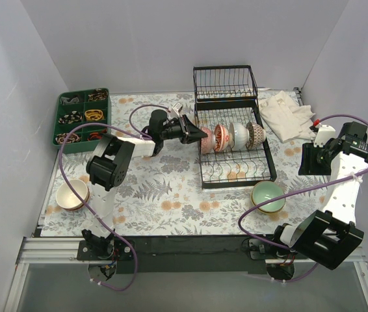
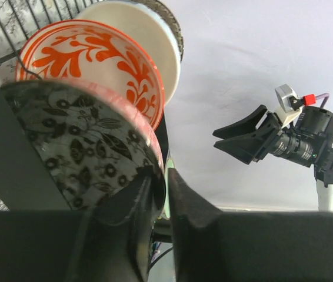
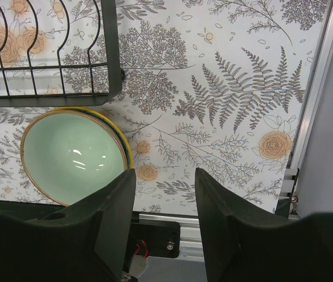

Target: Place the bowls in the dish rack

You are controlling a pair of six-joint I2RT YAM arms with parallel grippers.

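The dish rack (image 1: pixel 233 171) is black wire. In it: my dark-flowered grey bowl (image 2: pixel 78 147), an orange-fronded bowl (image 2: pixel 96 64), a white bowl (image 2: pixel 152 38). Beside the rack, the pale green bowl (image 3: pixel 72 155) is yellow-rimmed; the tablecloth (image 3: pixel 231 88) bears grey ferns, orange blooms.

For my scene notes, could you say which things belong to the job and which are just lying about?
Job: dish rack, racked bowls, dark floral bowl in left gripper, green bowl, cream bowl.
Lying about: green tray, white cloth.
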